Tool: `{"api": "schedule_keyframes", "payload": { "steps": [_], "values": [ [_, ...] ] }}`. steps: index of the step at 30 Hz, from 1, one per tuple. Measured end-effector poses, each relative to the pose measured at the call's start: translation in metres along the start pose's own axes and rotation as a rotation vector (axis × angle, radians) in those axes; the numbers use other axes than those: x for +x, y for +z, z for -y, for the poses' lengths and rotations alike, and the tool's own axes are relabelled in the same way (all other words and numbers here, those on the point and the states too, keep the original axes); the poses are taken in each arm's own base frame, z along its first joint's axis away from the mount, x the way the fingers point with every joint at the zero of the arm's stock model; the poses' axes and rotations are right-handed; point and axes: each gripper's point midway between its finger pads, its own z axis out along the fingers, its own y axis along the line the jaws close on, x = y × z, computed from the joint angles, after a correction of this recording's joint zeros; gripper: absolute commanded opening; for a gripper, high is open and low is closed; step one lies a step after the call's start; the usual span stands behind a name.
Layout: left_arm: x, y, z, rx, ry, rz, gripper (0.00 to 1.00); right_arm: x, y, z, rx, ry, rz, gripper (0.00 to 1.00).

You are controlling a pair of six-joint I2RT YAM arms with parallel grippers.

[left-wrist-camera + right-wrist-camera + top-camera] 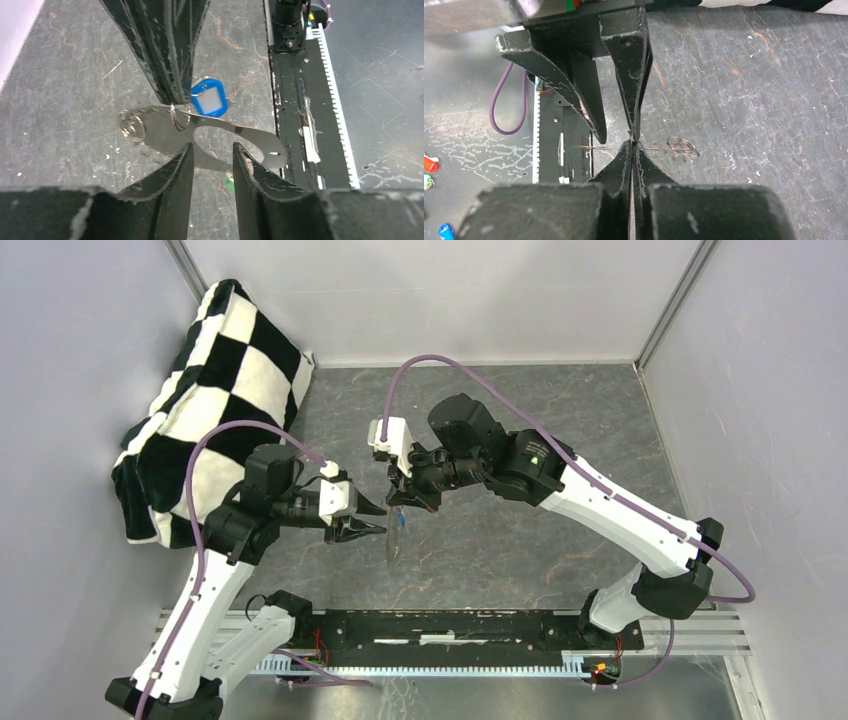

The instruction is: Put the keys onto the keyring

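Note:
The keyring (pixel 250 137) is a flat grey metal piece with an oval hole, with small split rings (pixel 131 125) at one end. It is held up above the table. My right gripper (pixel 634 145) is shut on it; it shows edge-on there as a thin line (pixel 594 147). The blue-headed key (pixel 208 98) hangs just behind the keyring. A bit of green (pixel 228 185) shows below it. My left gripper (pixel 211 150) is open, its fingertips just short of the keyring's flat face. From above, both grippers (pixel 378 528) (pixel 400 502) meet at mid-table.
A black-and-white checkered cushion (pixel 215 390) leans at the back left. A black rail (pixel 450 630) runs along the near edge. Grey walls close the sides and the back.

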Motion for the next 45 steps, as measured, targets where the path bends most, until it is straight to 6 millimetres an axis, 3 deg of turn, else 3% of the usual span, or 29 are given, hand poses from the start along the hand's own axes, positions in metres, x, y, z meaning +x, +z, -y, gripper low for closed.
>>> {"api": "schedule_keyframes", "payload": {
  "steps": [8,16,18,25,30,34,39,45],
  "values": [
    [-0.017,-0.005,-0.009,-0.033,0.05,0.0,0.45,0.002,0.001,-0.004,-0.005,-0.01,-0.011,0.0],
    [-0.027,-0.007,-0.013,-0.034,0.066,0.01,0.39,0.005,0.008,-0.009,-0.017,-0.019,-0.026,0.0],
    [-0.026,-0.006,-0.014,-0.032,0.062,0.008,0.35,0.007,0.01,-0.009,-0.02,-0.019,-0.036,0.01],
    [-0.024,-0.005,-0.013,-0.028,0.053,0.004,0.05,0.012,0.013,-0.007,-0.009,-0.023,-0.055,0.01],
    [-0.025,-0.006,-0.013,-0.028,0.057,0.007,0.02,0.01,0.012,-0.009,-0.015,-0.026,-0.055,0.02],
    [-0.027,-0.006,-0.012,-0.021,0.061,0.016,0.02,0.008,0.012,-0.01,-0.016,-0.015,-0.052,0.24],
    [-0.031,-0.005,-0.011,-0.018,0.052,0.034,0.02,-0.011,0.006,-0.004,0.014,0.007,0.056,0.43],
    [-0.053,-0.004,-0.017,-0.087,0.012,0.157,0.02,-0.009,-0.046,0.016,0.093,0.14,0.266,0.61]
  ]
}}
